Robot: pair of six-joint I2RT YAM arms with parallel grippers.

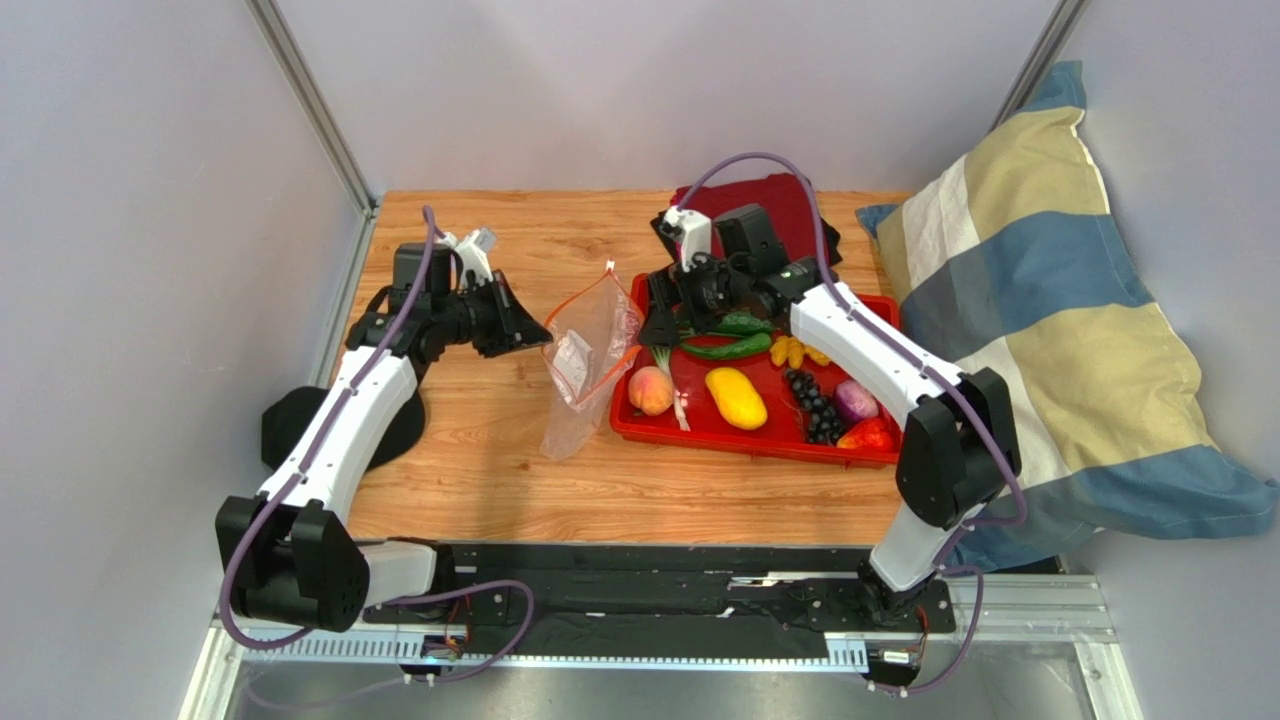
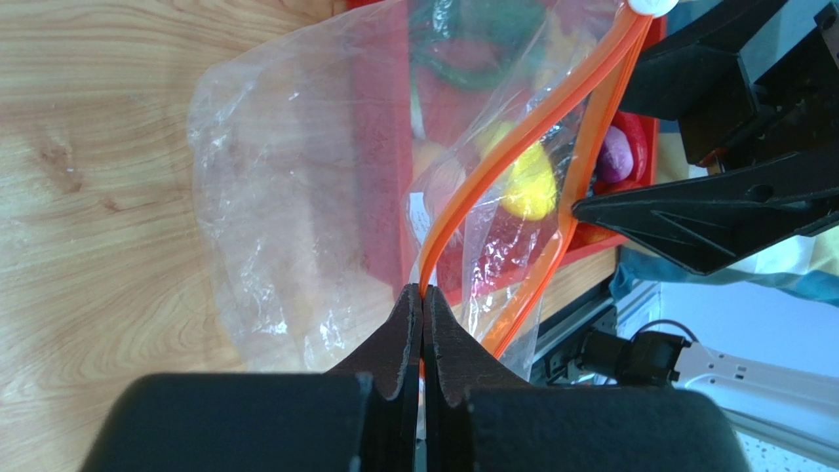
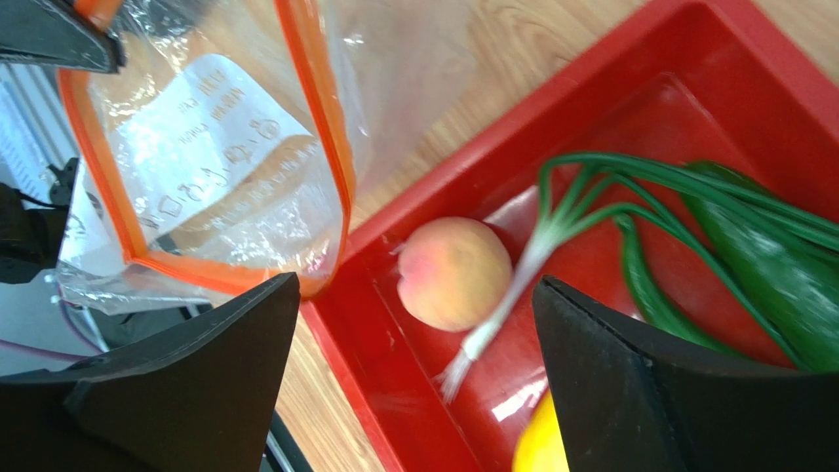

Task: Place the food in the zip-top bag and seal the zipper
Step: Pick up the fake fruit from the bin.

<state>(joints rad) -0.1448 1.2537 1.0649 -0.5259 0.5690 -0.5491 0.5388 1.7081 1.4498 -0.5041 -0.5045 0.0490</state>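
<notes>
While the left gripper (image 2: 422, 295) is pinching the zipper (image 2: 512, 147) between closed jaws, it is holding the zip-top bag (image 1: 589, 353) agape at frame centre, just left of the red tray (image 1: 721, 437). Right gripper (image 3: 414, 295) is hovering, spread wide, over the peach (image 3: 455, 272), likely lining up a pick.

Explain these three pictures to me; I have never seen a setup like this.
Two robot arms are mounted on a metal rail in front of a wooden table. The wide picture looks down from above; the other two come from cameras on each wrist. The left gripper is pinched shut on the orange zipper of a clear zip-top bag. The right gripper is open above a red tray holding a peach, a yellow fruit, grapes and green vegetables; it holds nothing.
</notes>
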